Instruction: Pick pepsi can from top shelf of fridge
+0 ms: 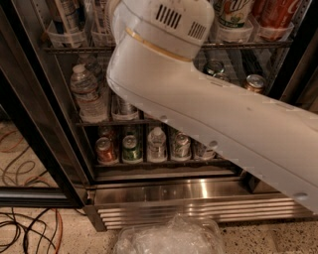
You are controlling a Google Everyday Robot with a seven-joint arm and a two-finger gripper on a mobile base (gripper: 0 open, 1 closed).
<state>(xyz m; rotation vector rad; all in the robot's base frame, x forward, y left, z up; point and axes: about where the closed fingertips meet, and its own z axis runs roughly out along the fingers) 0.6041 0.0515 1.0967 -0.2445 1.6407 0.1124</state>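
The fridge point(164, 194) stands open in front of me, with a ribbed steel base. Its top shelf point(248, 44) is a wire rack with clear cup holders along the front. My white arm point(198, 109) reaches up across the middle of the view and covers the shelf's centre. The gripper is out of view, beyond the arm's vented wrist point(171, 22) at the top edge. No pepsi can shows; it is hidden or out of view. On the shelf's right stand a green-and-white can point(233, 12) and a red Coca-Cola can point(276, 12).
A water bottle point(87, 94) and a silver-topped can point(255, 82) sit on the middle rack. Several cans and a small bottle point(156, 145) line the lowest rack. The black door frame point(35, 129) stands at the left. Cables point(25, 228) and a clear plastic container point(169, 239) lie on the floor.
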